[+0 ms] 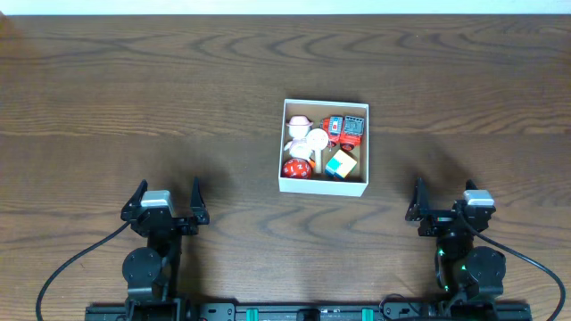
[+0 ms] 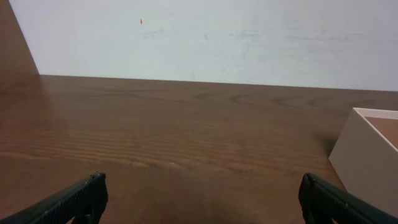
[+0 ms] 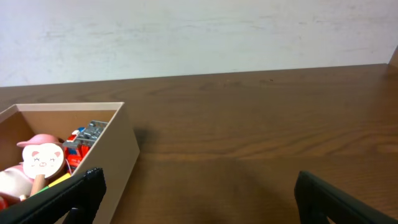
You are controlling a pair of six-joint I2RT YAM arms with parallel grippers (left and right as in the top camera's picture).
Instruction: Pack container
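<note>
1. Brown wood is all that is seen around the container (image 1: 322, 186). No loose toy is seen on the table (image 1: 107, 89).
2. The container is found near the middle of the table, a little toward the right edge and far from every corner.
3. Small toys are seen inside it: a pink pig face (image 3: 42, 158), a red ball (image 1: 296, 168), a coloured cube (image 1: 341, 164) and a red toy car (image 1: 335, 127).
4. The packing is judged to be done, or almost done, since nothing is seen outside the box.
5. The left gripper (image 1: 168, 194) is seen by the front edge, toward the front left corner. Its fingers are spread wide and nothing is held.
6. The right gripper (image 1: 443, 201) is seen by the front edge, toward the front right corner. It is spread wide too, and nothing is held.
7. The container is placed between the two grippers but closer to the far edge. It is well apart from both and nearer to the right one.
8. Only a white corner of the box is caught by the left wrist camera. More of the box, with toys in it, is caught by the right wrist camera.
9. Not much is thought to be needed next. If one more toy is to be packed, it must be found first, because none is seen.
</note>
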